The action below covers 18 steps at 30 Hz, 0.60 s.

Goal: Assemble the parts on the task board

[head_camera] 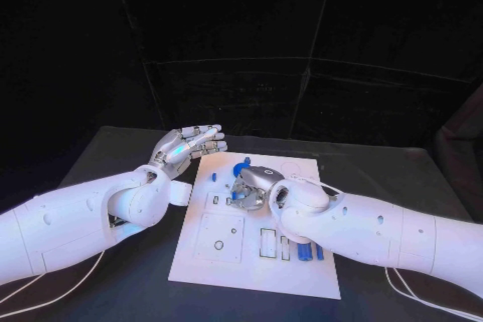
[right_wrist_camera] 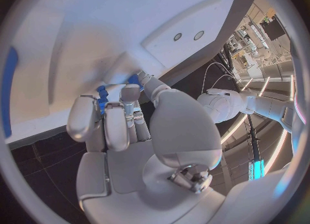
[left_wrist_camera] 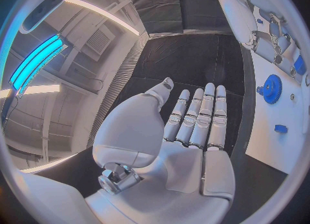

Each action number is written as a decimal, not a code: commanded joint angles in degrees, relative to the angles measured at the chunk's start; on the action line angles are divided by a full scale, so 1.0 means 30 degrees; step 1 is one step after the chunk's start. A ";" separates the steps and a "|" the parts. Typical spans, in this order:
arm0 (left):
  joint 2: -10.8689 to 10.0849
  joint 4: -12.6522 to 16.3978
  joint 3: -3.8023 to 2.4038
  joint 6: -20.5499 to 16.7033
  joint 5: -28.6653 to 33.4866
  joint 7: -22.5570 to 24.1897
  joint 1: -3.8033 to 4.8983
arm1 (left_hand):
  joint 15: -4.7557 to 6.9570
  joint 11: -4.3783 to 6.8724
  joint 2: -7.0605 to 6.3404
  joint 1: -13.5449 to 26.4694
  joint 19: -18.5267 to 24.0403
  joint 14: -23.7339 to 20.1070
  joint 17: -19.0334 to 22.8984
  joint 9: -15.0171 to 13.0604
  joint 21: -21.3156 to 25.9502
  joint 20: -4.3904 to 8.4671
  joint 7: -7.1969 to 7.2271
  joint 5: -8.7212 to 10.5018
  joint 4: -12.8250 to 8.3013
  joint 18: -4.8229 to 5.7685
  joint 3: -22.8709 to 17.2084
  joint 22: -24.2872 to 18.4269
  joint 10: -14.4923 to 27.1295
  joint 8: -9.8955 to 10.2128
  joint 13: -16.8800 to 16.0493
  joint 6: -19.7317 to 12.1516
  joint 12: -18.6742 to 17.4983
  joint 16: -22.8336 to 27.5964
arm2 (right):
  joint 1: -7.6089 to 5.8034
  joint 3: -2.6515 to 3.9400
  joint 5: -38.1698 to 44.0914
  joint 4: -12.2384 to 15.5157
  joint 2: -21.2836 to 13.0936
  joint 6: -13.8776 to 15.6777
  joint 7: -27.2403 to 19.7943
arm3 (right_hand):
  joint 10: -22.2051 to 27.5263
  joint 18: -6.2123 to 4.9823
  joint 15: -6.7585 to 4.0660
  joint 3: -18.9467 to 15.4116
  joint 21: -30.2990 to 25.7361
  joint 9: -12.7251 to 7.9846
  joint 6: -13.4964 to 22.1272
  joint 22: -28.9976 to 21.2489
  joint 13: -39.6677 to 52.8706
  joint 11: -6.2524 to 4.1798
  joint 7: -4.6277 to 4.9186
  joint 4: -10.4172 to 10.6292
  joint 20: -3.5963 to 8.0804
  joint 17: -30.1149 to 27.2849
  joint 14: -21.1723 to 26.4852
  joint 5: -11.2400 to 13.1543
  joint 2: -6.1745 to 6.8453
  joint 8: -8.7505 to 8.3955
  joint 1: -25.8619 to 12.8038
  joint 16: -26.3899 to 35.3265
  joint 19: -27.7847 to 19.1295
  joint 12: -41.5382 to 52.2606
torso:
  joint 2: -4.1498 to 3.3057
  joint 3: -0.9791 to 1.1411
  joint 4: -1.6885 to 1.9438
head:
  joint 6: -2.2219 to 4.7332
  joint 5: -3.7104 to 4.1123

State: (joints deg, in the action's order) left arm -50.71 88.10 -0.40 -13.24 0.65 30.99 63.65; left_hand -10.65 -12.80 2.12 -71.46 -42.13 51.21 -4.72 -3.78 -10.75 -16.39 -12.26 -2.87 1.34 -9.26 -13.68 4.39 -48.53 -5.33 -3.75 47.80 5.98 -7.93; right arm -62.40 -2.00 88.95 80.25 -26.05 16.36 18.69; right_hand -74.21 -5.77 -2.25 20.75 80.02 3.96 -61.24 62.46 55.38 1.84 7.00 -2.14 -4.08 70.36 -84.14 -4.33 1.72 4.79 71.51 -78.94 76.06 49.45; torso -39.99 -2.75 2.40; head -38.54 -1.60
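Fingers of the right silver hand [head_camera: 254,188] curl down over the middle of the white rectangular task board [head_camera: 236,266], which lies in the middle of the black table [head_camera: 121,144]. In the right wrist view the curled fingers [right_wrist_camera: 106,118] are held above the board's surface around a small blue toothed part [right_wrist_camera: 102,93], and a second blue piece [right_wrist_camera: 136,79] shows just past the thumb. Whether that part is actually pinched or only touched I cannot tell. In the head view a blue gear-like part [head_camera: 241,170] peeks out just beyond the same hand, toward the board's far edge.

The left silver hand [head_camera: 186,146] hovers off the board's far left corner, above bare table, palm facing sideways. Its fingers [left_wrist_camera: 197,118] lie straight, side by side and slightly apart, thumb out to one side, holding nothing. From the left wrist view, a round blue gear [left_wrist_camera: 272,88] stands on the board with a small blue block [left_wrist_camera: 280,129] near it.

Near the board's right edge, beside the right arm, two slim blue pegs [head_camera: 304,253] lie next to narrow rectangular slots [head_camera: 268,242]. A small blue piece [head_camera: 214,175] lies by the board's left edge, near the left wrist. Toward the near left corner, a square recess with a small oval hole [head_camera: 218,245] is outlined on the board.
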 commanded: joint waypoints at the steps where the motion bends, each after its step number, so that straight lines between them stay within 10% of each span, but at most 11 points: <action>1: 0.0014 0.0005 -0.0016 0.0202 -0.0016 0.0146 0.0032 | -0.0050 0.0000 0.0080 0.0129 -0.0103 0.0124 0.0012 -0.0010 -0.0015 -0.0036 -0.0986 0.0008 -0.0116 -0.0207 0.0045 -0.0024 -0.0097 -0.0097 0.0031 0.0133 0.0100 -0.0071 | 0.0091 -0.0087 0.0468 0.0091 -0.0102 -0.0841 0.0472 | 0.0184 0.0119 -0.0028 -0.0022 -0.0054 0.0016 -0.0038 -0.0055 -0.0048 -0.0009 0.0000 0.0036 0.0034 -0.0042 -0.0712 0.0067 0.0241 0.0098 -0.0015 0.0099 -0.0113 -0.0117 | 0.0016 -0.0009 0.0008 | -0.0006 0.0004; 18: 0.0025 -0.0087 -0.0014 0.0219 -0.0016 0.0124 0.0030 | -0.0050 0.0000 0.0080 0.0129 -0.0103 0.0124 0.0012 -0.0010 -0.0015 -0.0036 -0.0986 0.0008 -0.0116 -0.0207 0.0045 -0.0024 -0.0097 -0.0097 0.0031 0.0133 0.0100 -0.0071 | 0.0143 -0.0092 0.0790 0.0418 -0.0319 -0.0666 0.0697 | 0.0363 0.0093 0.0011 -0.0240 -0.0155 0.0000 0.0088 -0.0230 -0.0366 0.0049 0.0058 0.0074 0.0006 -0.0272 -0.0651 -0.0328 0.0826 -0.0043 -0.0392 0.0294 -0.0204 -0.0507 | -0.0006 -0.0007 0.0000 | -0.0038 0.0087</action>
State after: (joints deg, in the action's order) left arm -50.70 87.83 -0.40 -13.21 0.65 30.97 63.64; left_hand -10.65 -12.80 2.12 -71.46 -42.13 51.21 -4.72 -3.78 -10.75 -16.39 -12.26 -2.87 1.29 -9.26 -13.63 4.38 -48.53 -5.32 -3.73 47.80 5.98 -7.93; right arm -62.28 -1.99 91.03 81.44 -26.92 16.23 20.03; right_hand -73.58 -5.77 -2.26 20.36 79.77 3.90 -61.23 61.82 54.32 2.04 6.97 -1.78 -3.90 69.60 -84.14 -5.15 3.71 4.82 70.16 -78.35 75.85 48.12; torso -39.97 -2.75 2.42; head -38.64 -1.35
